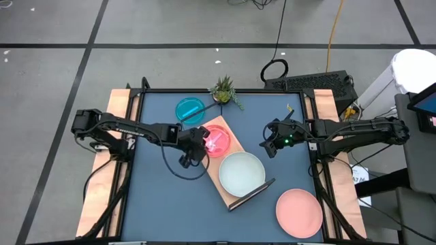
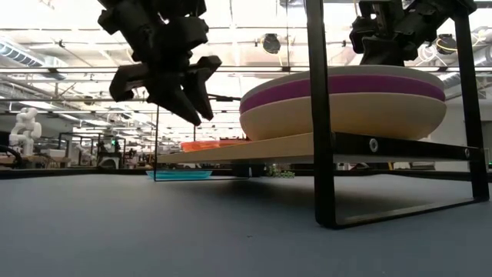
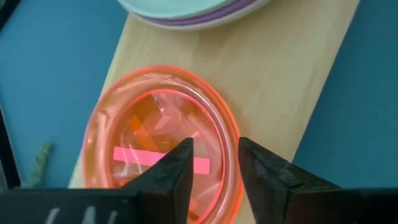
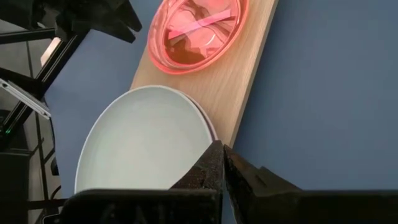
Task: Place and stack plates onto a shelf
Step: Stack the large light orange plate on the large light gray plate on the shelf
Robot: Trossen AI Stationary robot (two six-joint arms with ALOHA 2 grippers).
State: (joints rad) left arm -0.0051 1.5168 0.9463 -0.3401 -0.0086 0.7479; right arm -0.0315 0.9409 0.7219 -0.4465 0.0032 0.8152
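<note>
Lying diagonally on the blue table (image 1: 157, 197), the shelf (image 1: 229, 192) holds a pale blue-white plate (image 1: 241, 173) whose stack hides all but purple and cream edges. Translucent pink-orange plates (image 1: 216, 141) sit at its other end, count unclear. Left gripper (image 1: 196, 143) hovers there, fingers apart, empty. Right gripper (image 1: 271, 144) is closed.
</note>
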